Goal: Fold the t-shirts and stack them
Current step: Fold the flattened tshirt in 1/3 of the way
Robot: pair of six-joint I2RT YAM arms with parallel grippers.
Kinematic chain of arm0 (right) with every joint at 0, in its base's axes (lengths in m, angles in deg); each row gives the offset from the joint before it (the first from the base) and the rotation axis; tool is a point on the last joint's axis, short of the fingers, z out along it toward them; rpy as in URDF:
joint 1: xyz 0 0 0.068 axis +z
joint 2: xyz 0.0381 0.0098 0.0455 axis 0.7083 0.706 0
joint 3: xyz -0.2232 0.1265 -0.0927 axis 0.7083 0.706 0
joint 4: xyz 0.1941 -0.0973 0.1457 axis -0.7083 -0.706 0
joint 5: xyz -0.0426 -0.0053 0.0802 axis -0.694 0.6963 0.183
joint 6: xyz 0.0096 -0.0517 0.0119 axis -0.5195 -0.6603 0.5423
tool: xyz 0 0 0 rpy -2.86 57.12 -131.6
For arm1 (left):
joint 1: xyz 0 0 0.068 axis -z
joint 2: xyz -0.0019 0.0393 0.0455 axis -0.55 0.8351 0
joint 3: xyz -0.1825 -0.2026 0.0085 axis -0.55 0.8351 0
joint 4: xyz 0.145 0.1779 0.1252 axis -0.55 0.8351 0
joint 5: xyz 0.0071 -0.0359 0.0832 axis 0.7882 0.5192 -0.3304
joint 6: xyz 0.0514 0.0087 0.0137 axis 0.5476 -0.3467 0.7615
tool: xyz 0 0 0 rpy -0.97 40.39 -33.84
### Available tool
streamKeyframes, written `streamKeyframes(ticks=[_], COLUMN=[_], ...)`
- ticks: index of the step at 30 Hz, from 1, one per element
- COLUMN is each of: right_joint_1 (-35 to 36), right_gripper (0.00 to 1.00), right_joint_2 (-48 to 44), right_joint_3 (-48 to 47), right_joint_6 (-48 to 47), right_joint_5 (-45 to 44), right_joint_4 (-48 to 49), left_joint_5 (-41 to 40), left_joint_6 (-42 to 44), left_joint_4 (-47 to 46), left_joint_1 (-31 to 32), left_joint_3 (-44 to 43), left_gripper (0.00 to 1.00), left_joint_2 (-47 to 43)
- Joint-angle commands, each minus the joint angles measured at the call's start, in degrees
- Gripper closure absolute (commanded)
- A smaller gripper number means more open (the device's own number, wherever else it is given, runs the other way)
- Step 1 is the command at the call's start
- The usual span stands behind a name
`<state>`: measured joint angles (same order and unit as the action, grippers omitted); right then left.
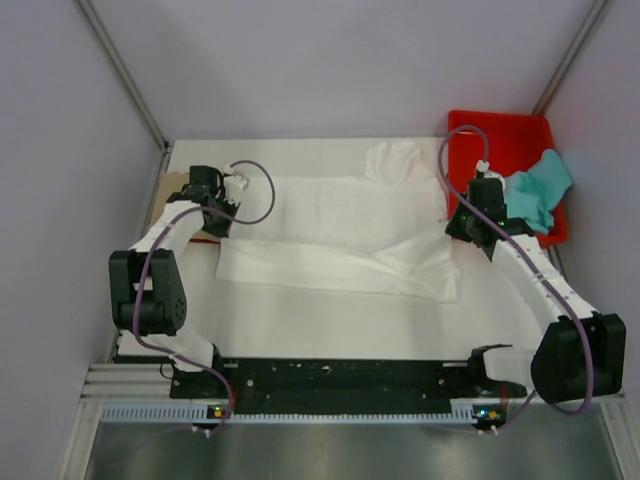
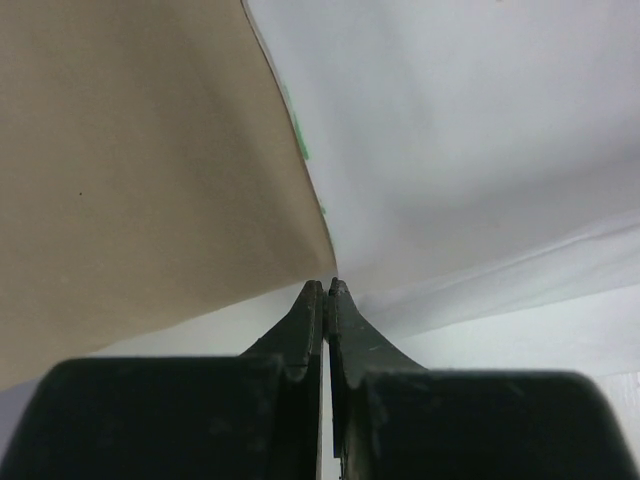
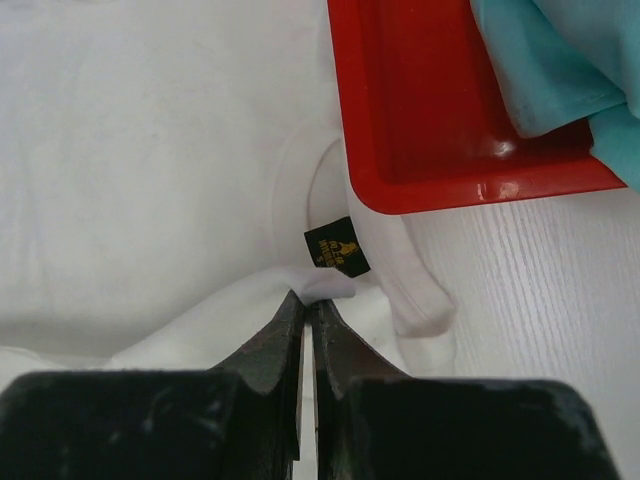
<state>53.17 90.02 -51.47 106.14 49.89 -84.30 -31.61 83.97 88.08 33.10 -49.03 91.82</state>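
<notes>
White t-shirt (image 1: 340,235) cloth lies spread across the middle of the table (image 1: 330,330), partly folded over itself, with a rumpled sleeve poking up toward the upper right. Its lower edge runs nearly straight from left to right. Below it we see a broad band of bare table reaching down to the arm bases, and that is the widest free room. Above the shirt only a thin strip of table shows before the back wall.

At the shirt's left edge the left gripper (image 1: 232,190) has its jaws pressed together. In the left wrist view the white cloth draws in to the tips, so we read it as pinching that edge. The tan cardboard (image 1: 172,185) lies directly beside it at the left rim of the table, filling the upper left of the wrist view and crowding that side.

At the right edge the right gripper (image 3: 305,300) is clamped on a small fold of the white t-shirt just below the collar (image 3: 425,295), where a black neck label (image 3: 336,248) shows.

Close to the collar's upper right sits the red bin (image 1: 500,135), its near corner almost over the neckline and hemming in the right arm. A teal t-shirt (image 1: 538,190) is bunched in the bin's right part and hangs over its rim; the rest of the bin floor shows bare red.
</notes>
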Motion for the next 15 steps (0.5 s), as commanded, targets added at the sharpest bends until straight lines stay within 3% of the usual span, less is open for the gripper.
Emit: streamKeyframes(ticks=[1,13,14,15], right_joint_1=[-0.52,-0.61,-0.52,-0.52], right_gripper=[1.00,1.00,1.00,1.00], right_joint_2=[3.30,11.38,12.34,13.66], right_joint_3=[-3.54,-5.03,-5.56,-6.35], right_joint_6=[-3.14,-4.20,-4.37,-4.55], right_joint_5=[-2.85,0.48,0.92,1.62], right_joint_4=[3.34,7.38,7.47,7.82], left_joint_5=[-0.47,-2.14,-1.97,-1.62], left_joint_6=[-1.07,-1.07,-0.90,-0.46], left_joint_4=[-2.60,-2.35,-1.56,-0.94], left_joint_1=[0.01,0.01,0.01,0.01], left_joint_3=[-0.80,-1.33,-1.77,-2.38], left_gripper=[1.00,1.00,0.82,0.72], left_joint_2=[1.34,2.74,2.92,2.75])
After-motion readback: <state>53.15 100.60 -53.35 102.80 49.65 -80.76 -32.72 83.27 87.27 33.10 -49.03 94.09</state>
